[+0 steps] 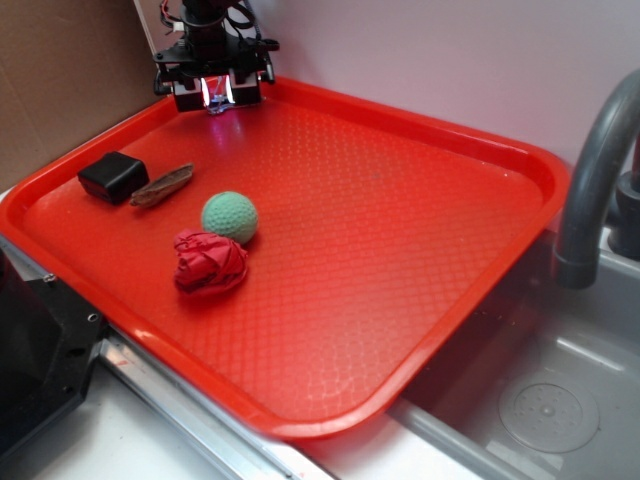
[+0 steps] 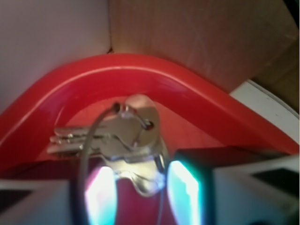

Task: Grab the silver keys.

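Note:
The silver keys (image 2: 136, 140) are a small bunch on a wire ring, seen close up in the wrist view. They sit between my two lit fingers (image 2: 185, 192), with the blades pointing left. My gripper (image 2: 140, 185) is closed on the key heads. In the exterior view the gripper (image 1: 217, 98) is at the far left corner of the red tray (image 1: 420, 300), and a bit of silver metal (image 1: 217, 108) shows at its tips. I cannot tell whether the keys rest on the tray or hang just above it.
On the tray's left side lie a black block (image 1: 113, 176), a brown stick-like piece (image 1: 162, 185), a green ball (image 1: 229, 216) and a crumpled red cloth (image 1: 209, 263). The tray's raised rim (image 2: 140, 65) and a cardboard wall (image 2: 197, 33) are just behind the gripper. A grey tap (image 1: 595, 160) stands at the right.

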`<action>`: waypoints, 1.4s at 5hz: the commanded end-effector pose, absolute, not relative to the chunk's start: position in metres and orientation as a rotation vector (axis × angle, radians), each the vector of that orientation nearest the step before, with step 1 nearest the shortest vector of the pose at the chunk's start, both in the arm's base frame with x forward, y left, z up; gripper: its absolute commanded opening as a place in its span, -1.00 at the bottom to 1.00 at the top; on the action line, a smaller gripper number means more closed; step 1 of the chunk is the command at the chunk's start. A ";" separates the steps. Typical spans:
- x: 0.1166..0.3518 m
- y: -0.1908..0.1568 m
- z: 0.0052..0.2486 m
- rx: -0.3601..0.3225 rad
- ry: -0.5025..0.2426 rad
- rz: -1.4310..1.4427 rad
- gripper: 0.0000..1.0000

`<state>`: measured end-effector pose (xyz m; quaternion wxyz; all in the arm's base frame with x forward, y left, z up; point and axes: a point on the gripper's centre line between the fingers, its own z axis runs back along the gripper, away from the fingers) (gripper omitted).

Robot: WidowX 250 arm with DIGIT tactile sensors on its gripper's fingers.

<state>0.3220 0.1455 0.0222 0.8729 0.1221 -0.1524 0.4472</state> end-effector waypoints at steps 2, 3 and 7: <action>0.331 0.147 0.040 0.259 -0.396 0.934 -1.00; 0.329 0.146 0.042 0.252 -0.386 0.942 -1.00; 0.233 0.027 0.194 0.024 -0.214 0.575 -1.00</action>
